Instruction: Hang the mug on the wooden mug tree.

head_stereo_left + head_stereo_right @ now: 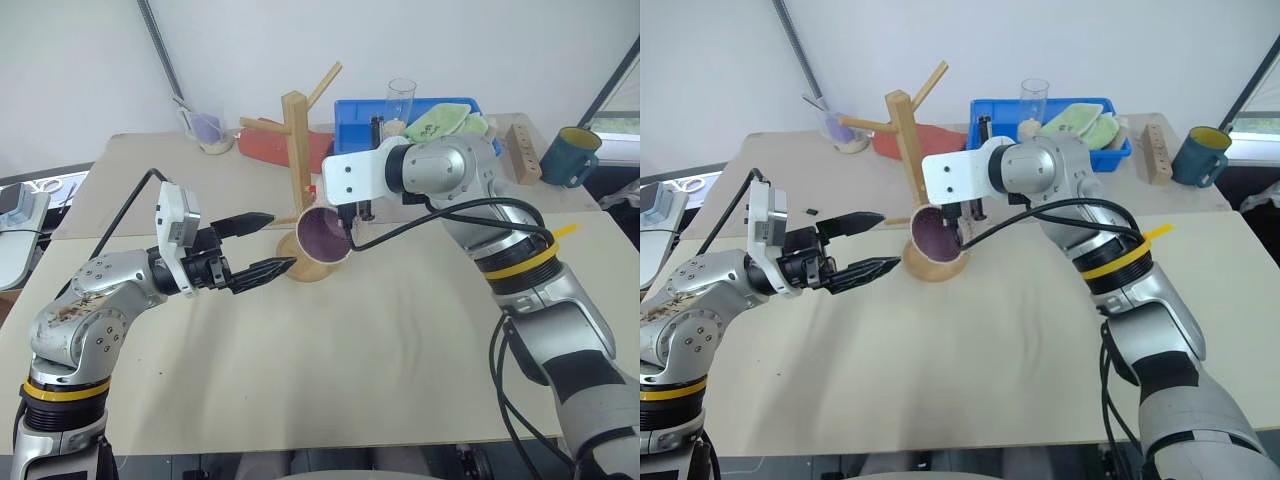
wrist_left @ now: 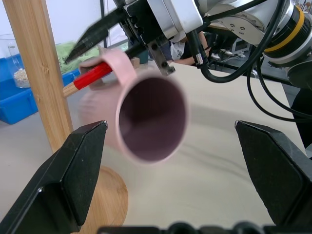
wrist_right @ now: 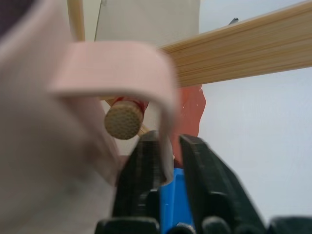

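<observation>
Right gripper [image 3: 168, 146] sits at the mug's [image 1: 326, 234] handle, fingers a little apart. One finger is inside the loop, the other outside, with the handle wall between them. I can't tell whether it's clamped or loose. The mug lies tipped on its side with its purple mouth facing the near left. Its handle loop is threaded over the red-tipped peg [image 2: 92, 76]; the peg's end shows through the loop in the right wrist view. So the mug is on the wooden mug tree [image 1: 296, 150], at the low peg on the right of the post, just above the round base.

Left gripper [image 1: 262, 245] is level, fingers spread wide, pointing at the tree base from the left. It holds nothing and sits just short of the mug. From its wrist camera the mug mouth lies between the two fingers [image 2: 70, 168].

Mug tree stands mid-table, toward the far side. Behind it are a red cloth [image 1: 270, 148] and a blue tray [image 1: 355, 115] with a clear glass [image 1: 401, 101]. Teal mug [image 1: 568, 155] and drilled wooden block [image 1: 521, 153] sit at far right, close together.
</observation>
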Robot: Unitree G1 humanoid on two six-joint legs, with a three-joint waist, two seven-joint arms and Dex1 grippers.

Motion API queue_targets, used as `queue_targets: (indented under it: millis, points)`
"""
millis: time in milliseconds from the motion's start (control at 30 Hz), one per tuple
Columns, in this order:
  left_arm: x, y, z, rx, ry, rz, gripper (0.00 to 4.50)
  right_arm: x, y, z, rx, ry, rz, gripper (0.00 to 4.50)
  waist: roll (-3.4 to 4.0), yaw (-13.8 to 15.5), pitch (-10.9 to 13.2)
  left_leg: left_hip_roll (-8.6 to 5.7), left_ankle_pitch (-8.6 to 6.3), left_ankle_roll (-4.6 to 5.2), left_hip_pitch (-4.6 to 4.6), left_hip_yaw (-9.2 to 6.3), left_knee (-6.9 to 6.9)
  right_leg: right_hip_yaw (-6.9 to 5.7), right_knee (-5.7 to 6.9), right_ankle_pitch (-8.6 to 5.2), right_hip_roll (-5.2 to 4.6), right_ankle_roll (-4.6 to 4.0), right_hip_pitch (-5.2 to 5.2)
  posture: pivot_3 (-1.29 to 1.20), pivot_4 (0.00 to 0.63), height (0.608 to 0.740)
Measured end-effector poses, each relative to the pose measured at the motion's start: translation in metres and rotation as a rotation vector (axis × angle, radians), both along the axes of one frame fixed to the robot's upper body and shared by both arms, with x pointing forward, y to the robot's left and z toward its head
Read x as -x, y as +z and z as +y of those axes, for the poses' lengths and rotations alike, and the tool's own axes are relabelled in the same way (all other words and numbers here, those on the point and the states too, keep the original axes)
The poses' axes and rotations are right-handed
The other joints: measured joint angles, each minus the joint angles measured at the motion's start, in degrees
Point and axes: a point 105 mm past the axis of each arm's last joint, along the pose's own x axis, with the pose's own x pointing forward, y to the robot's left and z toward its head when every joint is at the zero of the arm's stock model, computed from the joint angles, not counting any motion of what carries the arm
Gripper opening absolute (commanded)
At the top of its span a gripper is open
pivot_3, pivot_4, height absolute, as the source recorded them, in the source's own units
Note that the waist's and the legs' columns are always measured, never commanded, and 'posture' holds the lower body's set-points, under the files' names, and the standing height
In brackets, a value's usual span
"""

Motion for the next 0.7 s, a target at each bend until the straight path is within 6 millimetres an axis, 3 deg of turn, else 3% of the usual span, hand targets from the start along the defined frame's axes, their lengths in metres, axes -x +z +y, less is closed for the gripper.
queue_targets:
  millis: [100,400,567,700]
  points:
    - [0.0,0.001,0.0,0.0,-0.001,-0.002,4.5,0.002,0.006,0.0,-0.016,0.007,-0.013,3.14,0.0,0.01,0.0,0.0,-0.01,-0.01,0.0,0.0,0.0,0.0,0.0,0.0,0.0,-0.01,0.0,0.0,0.15,0.719]
    - [0.001,0.002,-0.003,0.023,-0.019,0.002,4.5,0.018,0.022,-0.022,-0.019,0.046,0.003,3.14,-0.02,0.11,0.01,0.0,-0.03,-0.05,0.0,0.01,0.01,0.01,-0.03,-0.03,0.0,-0.06,0.02,0.0,0.15,0.719]
    - [-0.001,0.001,0.0,0.014,-0.001,0.004,4.5,0.034,0.037,-0.048,-0.077,0.079,0.101,3.14,-0.05,0.16,0.03,0.0,-0.03,-0.05,0.0,0.02,0.02,0.01,-0.03,-0.02,0.0,-0.04,0.06,0.0,0.15,0.719]
    - [-0.013,-0.008,0.012,-0.08,0.114,0.006,4.5,0.051,0.044,-0.072,-0.208,0.06,0.222,3.14,-0.13,0.22,0.04,0.0,-0.06,-0.09,0.09,0.01,0.02,0.01,-0.05,-0.05,0.0,-0.09,0.16,0.0,0.15,0.719]
